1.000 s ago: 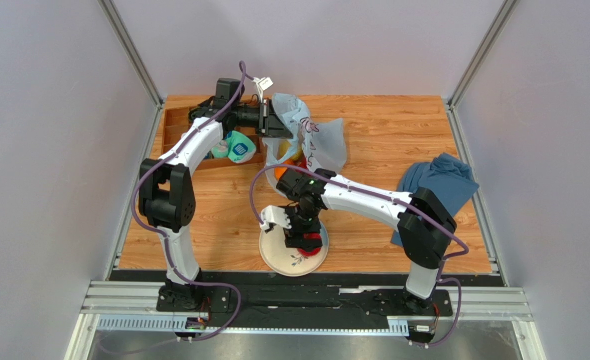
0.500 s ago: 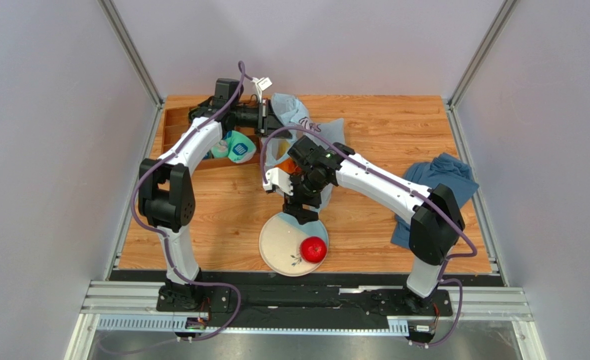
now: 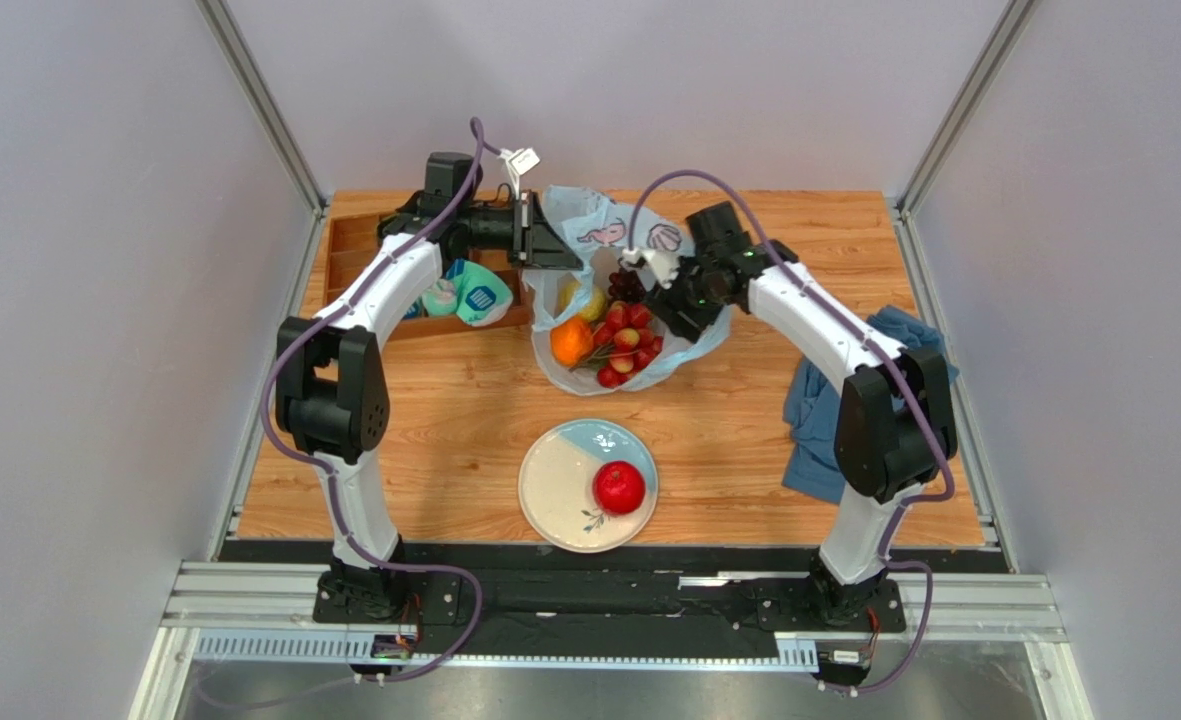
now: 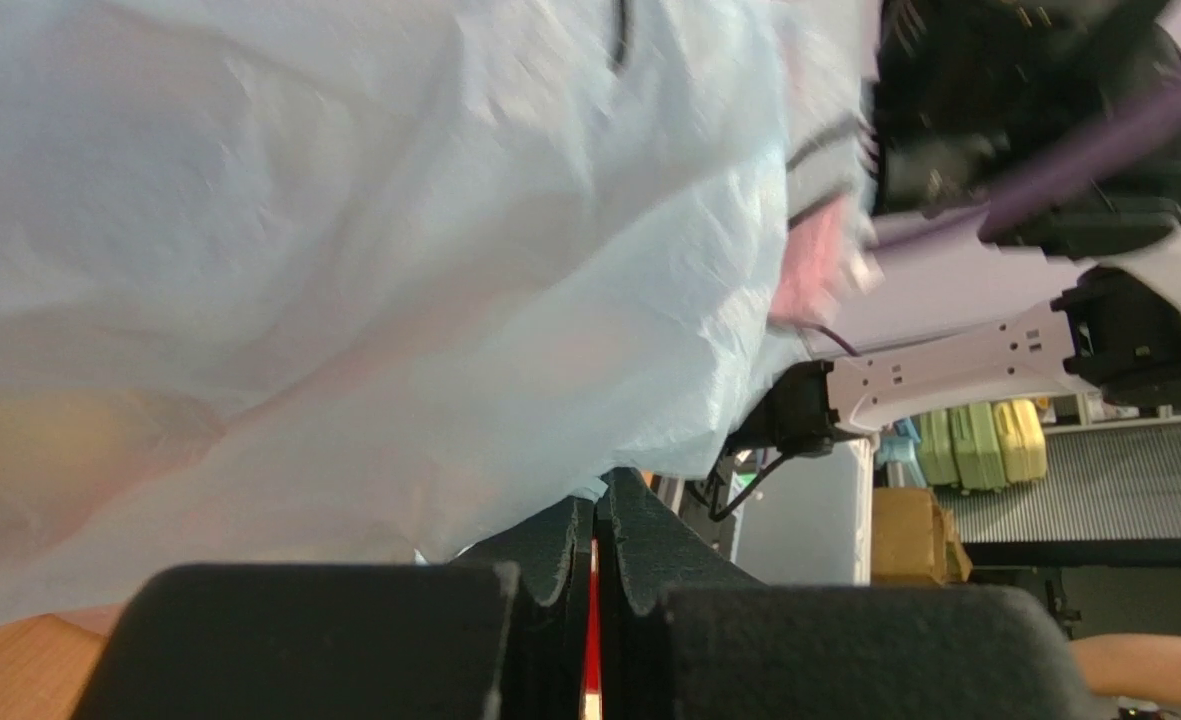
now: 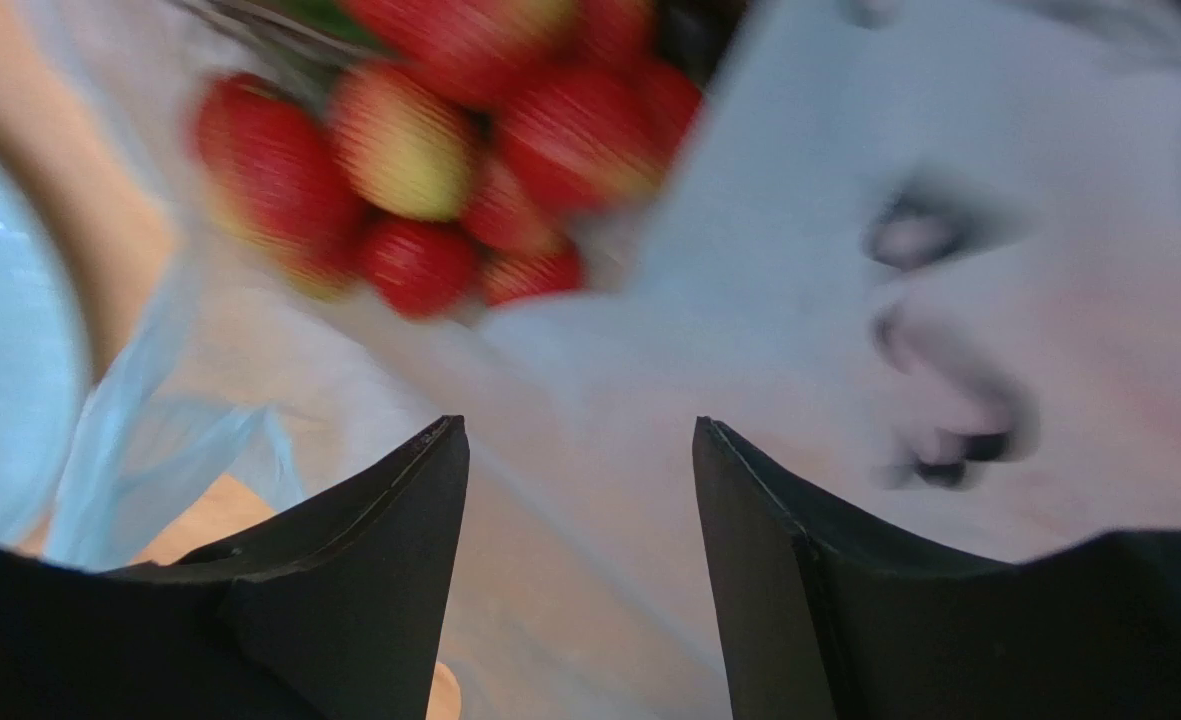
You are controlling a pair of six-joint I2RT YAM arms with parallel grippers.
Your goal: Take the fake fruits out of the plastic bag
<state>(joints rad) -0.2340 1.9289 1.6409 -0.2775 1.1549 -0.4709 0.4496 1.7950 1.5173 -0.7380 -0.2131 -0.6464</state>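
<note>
The pale-blue plastic bag (image 3: 671, 240) lies open at the back middle of the table. Inside it I see an orange (image 3: 571, 342), a cluster of small red-yellow fruits (image 3: 626, 339), a dark grape bunch (image 3: 626, 282) and a bit of yellow pear (image 3: 590, 305). A red apple (image 3: 619, 488) rests on the plate (image 3: 554, 483). My left gripper (image 3: 551, 248) is shut on the bag's left rim (image 4: 326, 225), holding it up. My right gripper (image 3: 668, 311) is open and empty just above the bag's right side (image 5: 792, 300), with the cluster (image 5: 446, 150) ahead of it.
A wooden tray (image 3: 344, 248) at the back left holds teal-and-white rolled socks (image 3: 470, 294). A dark-blue cloth (image 3: 814, 435) lies at the right edge, partly under my right arm. Metal frame posts stand at both back corners.
My right gripper left the red apple on the plate and swung back up to the bag's right side. The fruits inside the bag now show. The left arm has held still.
</note>
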